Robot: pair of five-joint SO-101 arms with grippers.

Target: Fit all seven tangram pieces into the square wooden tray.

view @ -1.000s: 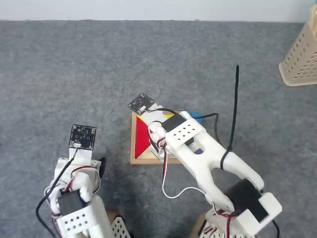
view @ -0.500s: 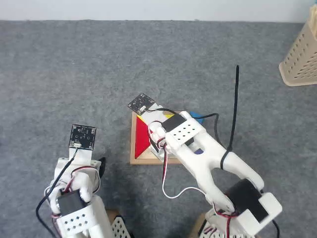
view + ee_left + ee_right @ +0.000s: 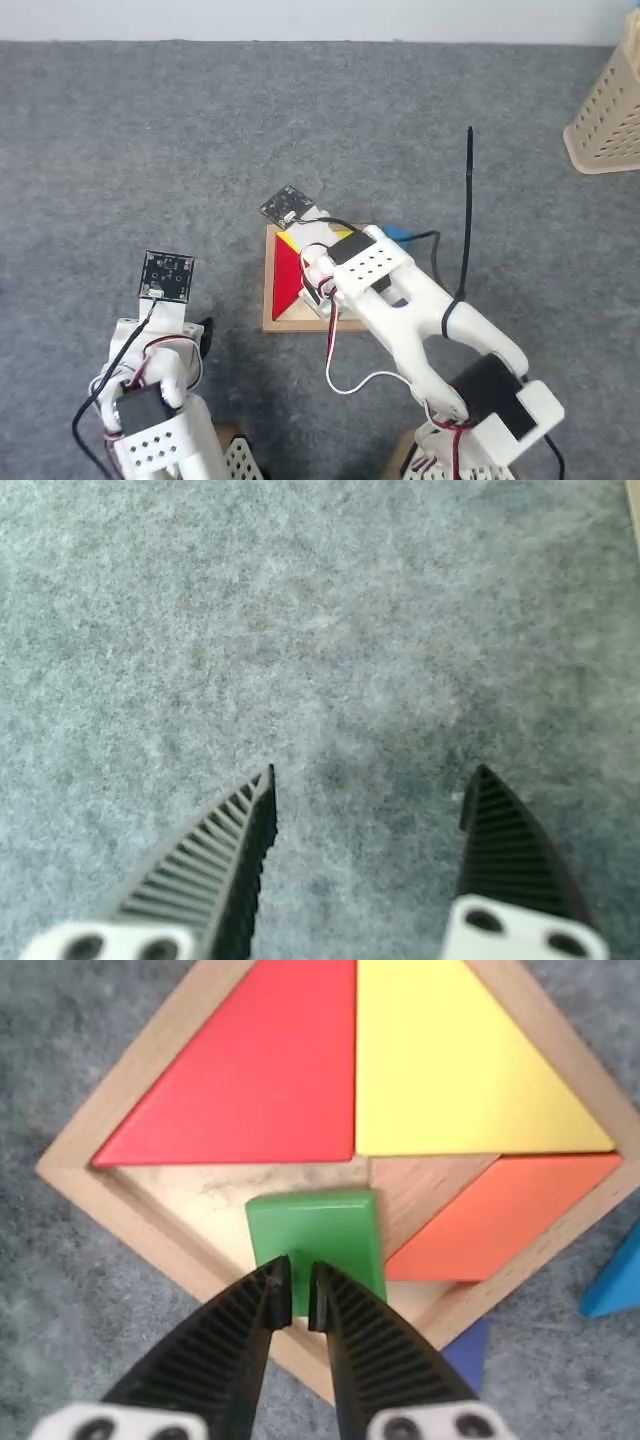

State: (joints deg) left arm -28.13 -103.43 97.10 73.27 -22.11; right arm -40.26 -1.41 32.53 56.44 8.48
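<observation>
The square wooden tray (image 3: 95,1195) holds a red triangle (image 3: 260,1070), a yellow triangle (image 3: 460,1070), an orange parallelogram (image 3: 500,1205) and a green square (image 3: 315,1230). My right gripper (image 3: 298,1285) is shut, with its fingertips (image 3: 275,1290) pressed on the green square's near edge. A blue piece (image 3: 615,1280) and a dark blue piece (image 3: 468,1352) lie on the carpet just outside the tray. From above, the right arm (image 3: 370,265) covers most of the tray (image 3: 275,320). My left gripper (image 3: 370,780) is open over bare carpet.
Grey carpet covers the table. A beige perforated basket (image 3: 610,110) stands at the far right. The left arm (image 3: 160,400) sits at the near left, apart from the tray. A black cable (image 3: 468,200) rises beside the right arm.
The right arm has shifted slightly to the left over the tray, and its black cable moved with it. The left arm has not moved.
</observation>
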